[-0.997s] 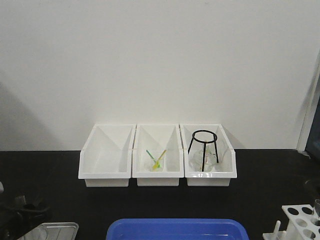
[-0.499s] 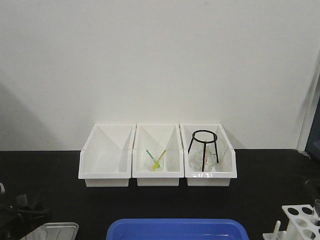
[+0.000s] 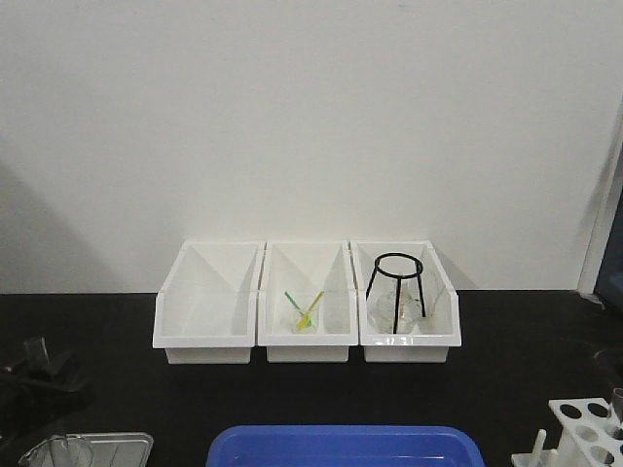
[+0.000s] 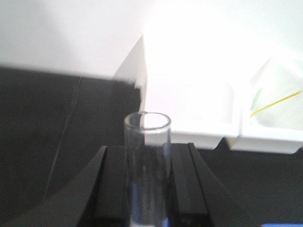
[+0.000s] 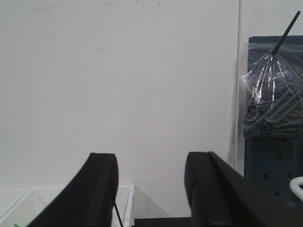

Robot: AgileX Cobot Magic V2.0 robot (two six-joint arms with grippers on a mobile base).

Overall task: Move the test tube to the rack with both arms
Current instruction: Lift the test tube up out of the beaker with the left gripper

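Note:
My left gripper (image 4: 147, 158) is shut on the clear test tube (image 4: 147, 142), which stands upright between the black jaws with its open rim above them. In the front view the left gripper (image 3: 39, 377) is at the lower left edge with the tube's top (image 3: 36, 345) sticking up from it. The white rack (image 3: 586, 428) stands at the bottom right corner, far from the tube. My right gripper (image 5: 150, 163) is open and empty, facing the white wall. It does not show in the front view.
Three white bins (image 3: 209, 336) stand in a row at the back; the right one holds a black tripod (image 3: 396, 287) and glassware. A blue tray (image 3: 341, 446) is at front centre. A metal tray with a clear beaker (image 3: 66, 451) is front left.
My left gripper has risen with the test tube and shifted a little to the left. A clear beaker in the metal tray has come into view beneath it.

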